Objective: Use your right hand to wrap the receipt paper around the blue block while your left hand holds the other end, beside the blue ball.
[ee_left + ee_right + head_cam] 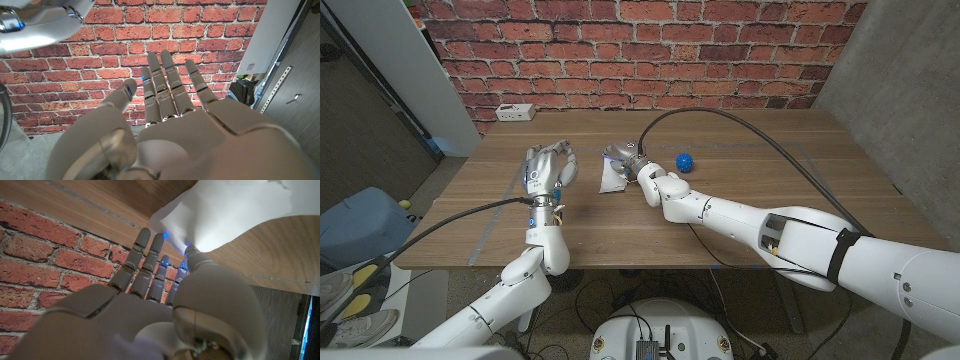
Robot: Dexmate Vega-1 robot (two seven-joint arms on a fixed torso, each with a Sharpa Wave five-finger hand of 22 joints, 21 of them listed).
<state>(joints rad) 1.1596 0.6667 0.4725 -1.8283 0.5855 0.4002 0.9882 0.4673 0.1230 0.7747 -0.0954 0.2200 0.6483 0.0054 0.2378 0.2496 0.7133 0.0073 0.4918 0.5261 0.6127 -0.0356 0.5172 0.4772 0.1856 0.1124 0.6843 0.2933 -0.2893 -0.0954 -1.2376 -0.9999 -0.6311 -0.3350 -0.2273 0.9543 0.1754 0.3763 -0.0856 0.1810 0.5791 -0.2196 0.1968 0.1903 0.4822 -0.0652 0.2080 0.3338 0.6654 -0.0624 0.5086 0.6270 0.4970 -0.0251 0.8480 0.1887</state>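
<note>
Wooden table (740,200): right robot hand (623,160) pinches receipt paper (611,180), hiding block; left robot hand (548,168) spread.

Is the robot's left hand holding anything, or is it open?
Open. The left hand has its fingers spread with nothing in them.

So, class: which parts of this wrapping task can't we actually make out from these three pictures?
- Blue block: in the head view, the right hand and receipt paper cover where it would be.
- Right hand's grip: in the right wrist view the fingertips show, but not how firm the grip is.
- White box at the table's far edge: too small to identify.
</note>
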